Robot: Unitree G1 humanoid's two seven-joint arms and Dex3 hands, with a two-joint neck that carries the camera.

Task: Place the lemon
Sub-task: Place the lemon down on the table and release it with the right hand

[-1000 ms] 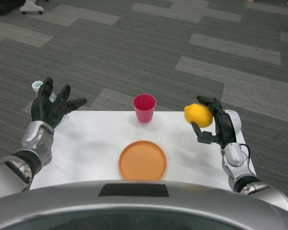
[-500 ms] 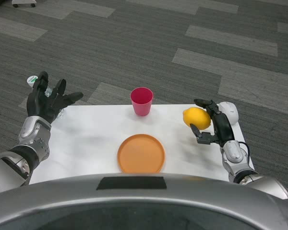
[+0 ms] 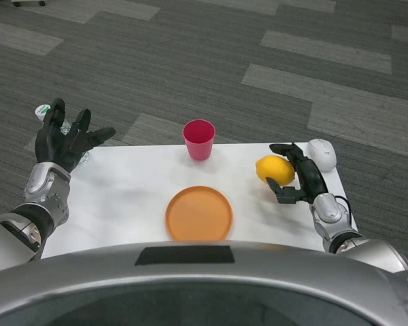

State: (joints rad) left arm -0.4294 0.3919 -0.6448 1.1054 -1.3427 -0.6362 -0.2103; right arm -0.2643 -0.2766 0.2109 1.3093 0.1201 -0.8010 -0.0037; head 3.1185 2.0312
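Lemon (image 3: 273, 170) gripped in right hand (image 3: 299, 179), right of orange plate (image 3: 199, 214), left hand (image 3: 64, 140) spread, empty

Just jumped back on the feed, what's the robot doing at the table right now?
The right robot hand holds a round yellow lemon over the right side of the white table; it is not set down yet. A flat round orange plate lies at the table's front middle, and a pink plastic cup stands upright behind it. The left robot hand is raised over the table's far left corner, fingers spread, holding nothing. A white rounded object sits at the far right corner.
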